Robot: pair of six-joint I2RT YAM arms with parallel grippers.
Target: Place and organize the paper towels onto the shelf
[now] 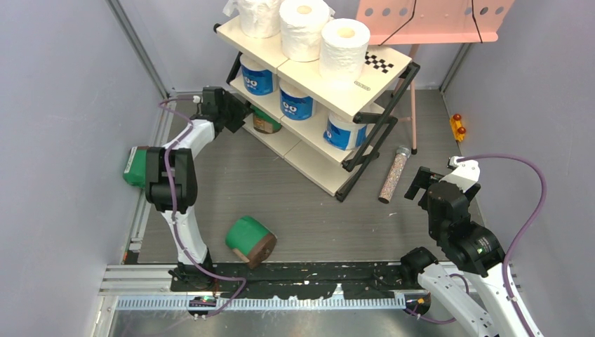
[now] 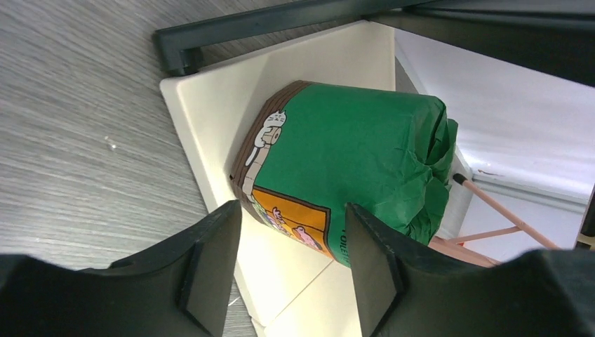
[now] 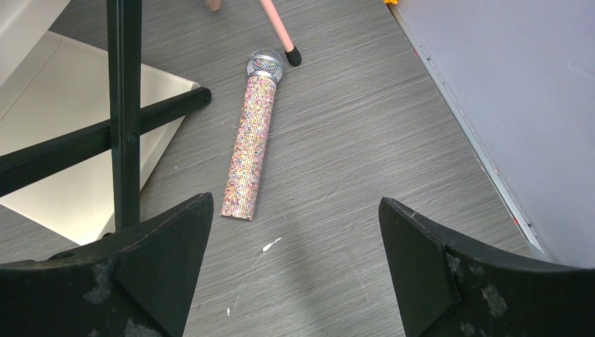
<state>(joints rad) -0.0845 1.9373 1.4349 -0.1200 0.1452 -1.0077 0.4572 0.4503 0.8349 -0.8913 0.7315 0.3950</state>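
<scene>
left gripper [image 2: 292,210] open, jaws spread before a green roll [image 2: 351,154] lying on the bottom board of the shelf [image 2: 203,112]; print shows a cat and small cartoon animals. blue rolls [image 1: 297,104] middle tier, marked "00"; white rolls [image 1: 303,28] top. right gripper [image 3: 295,202] open above a speckled microphone [image 3: 249,133].

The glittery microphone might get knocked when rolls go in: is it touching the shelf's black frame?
Apart. The right wrist view shows bare floor between the glittery microphone and the shelf's black frame foot.

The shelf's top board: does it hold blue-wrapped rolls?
No, three plain white rolls stand on the top board; the blue-wrapped rolls sit below.
</scene>
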